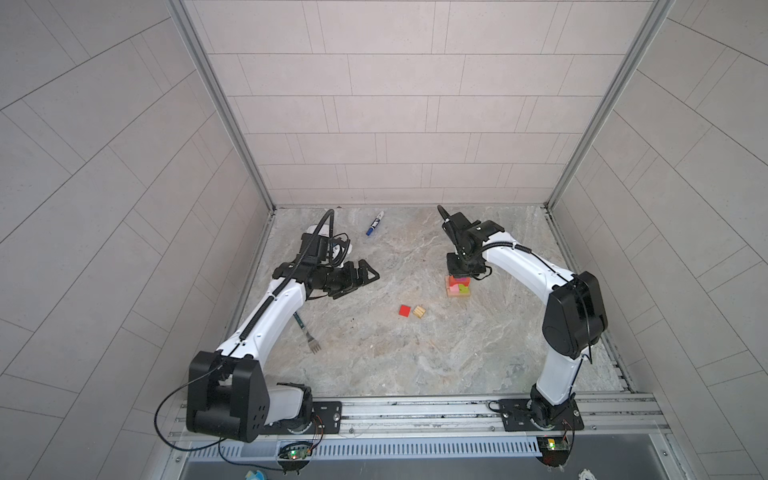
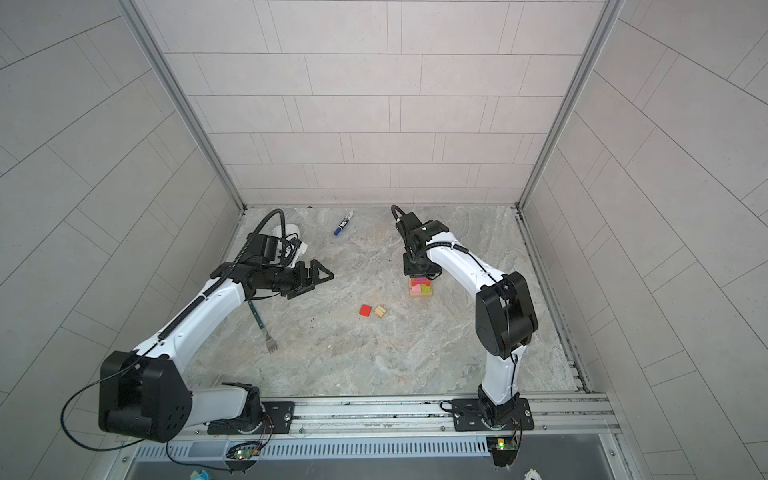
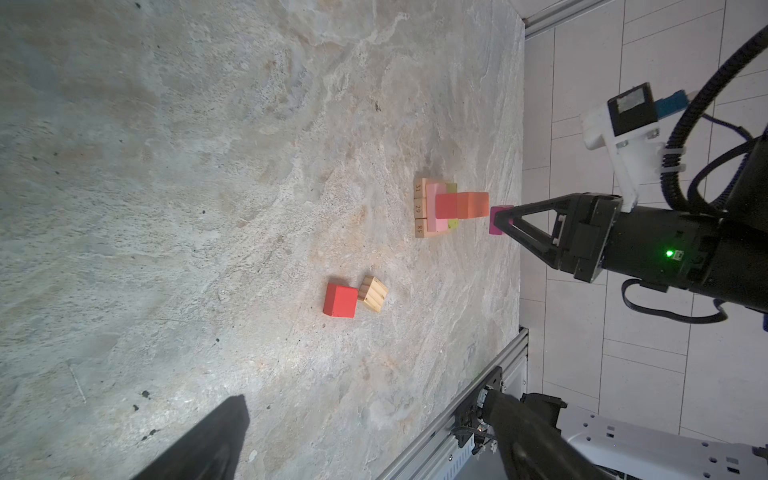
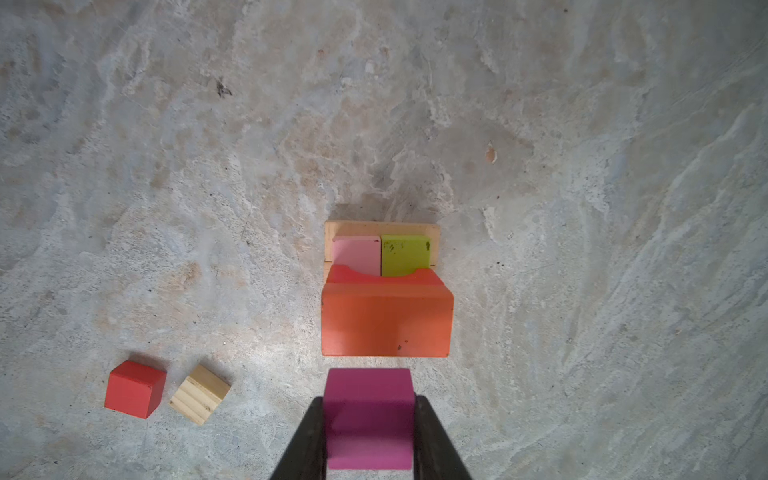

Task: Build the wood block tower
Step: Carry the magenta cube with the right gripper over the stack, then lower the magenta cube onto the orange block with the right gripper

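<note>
Above the tower [image 3: 440, 208], just clear of its orange bar [image 4: 386, 324], the right end effector [image 4: 369, 400] is clenched on the magenta cube [image 3: 495, 228], gripping two opposite flat faces. Painted wood like this is probably light, rigid and slightly slick, so a square hold across parallel faces suits it; the loose stack below looks easy to nudge.

The tower stands on the bench [image 1: 374, 365], right of centre in both top views. Its base is tan bars [image 3: 420, 208], with a pink bar [image 4: 356, 253] and lime bar [image 4: 405, 253] over them, then the red arch [image 4: 345, 274] and the orange bar.

A red cube [image 1: 404, 310] and tan cube [image 1: 419, 311] lie just beside each other nearby. The left end effector [image 1: 360, 283] hangs released and empty, well apart.

The tan bar ends carry numbers: 31, 29 and what looks like 85. No brand is legible.
</note>
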`<state>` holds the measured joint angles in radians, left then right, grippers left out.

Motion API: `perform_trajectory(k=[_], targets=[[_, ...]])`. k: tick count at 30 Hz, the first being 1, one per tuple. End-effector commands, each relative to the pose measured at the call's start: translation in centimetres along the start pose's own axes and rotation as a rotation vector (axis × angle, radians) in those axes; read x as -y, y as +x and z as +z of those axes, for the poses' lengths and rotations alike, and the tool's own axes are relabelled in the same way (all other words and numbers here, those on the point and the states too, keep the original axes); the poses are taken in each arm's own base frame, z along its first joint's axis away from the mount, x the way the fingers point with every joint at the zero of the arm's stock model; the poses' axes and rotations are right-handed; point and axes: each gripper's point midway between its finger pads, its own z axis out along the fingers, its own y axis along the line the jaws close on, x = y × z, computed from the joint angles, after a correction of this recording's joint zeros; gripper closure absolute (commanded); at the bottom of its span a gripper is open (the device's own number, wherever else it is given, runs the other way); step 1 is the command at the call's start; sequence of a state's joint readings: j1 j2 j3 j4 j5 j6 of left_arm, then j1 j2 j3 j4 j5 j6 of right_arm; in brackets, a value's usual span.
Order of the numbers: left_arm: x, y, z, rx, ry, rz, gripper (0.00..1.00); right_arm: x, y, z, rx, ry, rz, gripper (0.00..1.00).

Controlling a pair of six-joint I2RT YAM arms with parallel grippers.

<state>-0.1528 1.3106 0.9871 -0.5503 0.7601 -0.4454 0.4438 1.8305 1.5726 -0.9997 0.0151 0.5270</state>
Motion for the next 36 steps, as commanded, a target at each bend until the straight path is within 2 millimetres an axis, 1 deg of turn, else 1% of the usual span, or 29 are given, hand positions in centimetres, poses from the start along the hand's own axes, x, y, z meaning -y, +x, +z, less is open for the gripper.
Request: perform_trajectory(k=[1,9,15,27,36], targets=[[0.0,0.1,-0.1,0.003,0.007,0.0,0.01,0.7,0.0,0.1,-0.015,0.024,0.001,0.69],[0.0,0.2,-0.2,0.005,0.007,0.001,0.01,0.8,-0.2,1.2,-0.023,0.023,0.013,0.7],[0.0,0.1,-0.2,0.007,0.008,0.002,0.01,0.6,-0.4,1.6,-0.025,0.012,0.02,0.7],[0.0,0.2,-0.2,0.005,0.007,0.002,0.01,0.9,-0.8,2.0,-0.019,0.007,0.038,0.7],[0.0,0.2,-0.2,0.005,0.006,0.002,0.01,0.7,-0.9,2.3,-0.019,-0.006,0.042,0.7]])
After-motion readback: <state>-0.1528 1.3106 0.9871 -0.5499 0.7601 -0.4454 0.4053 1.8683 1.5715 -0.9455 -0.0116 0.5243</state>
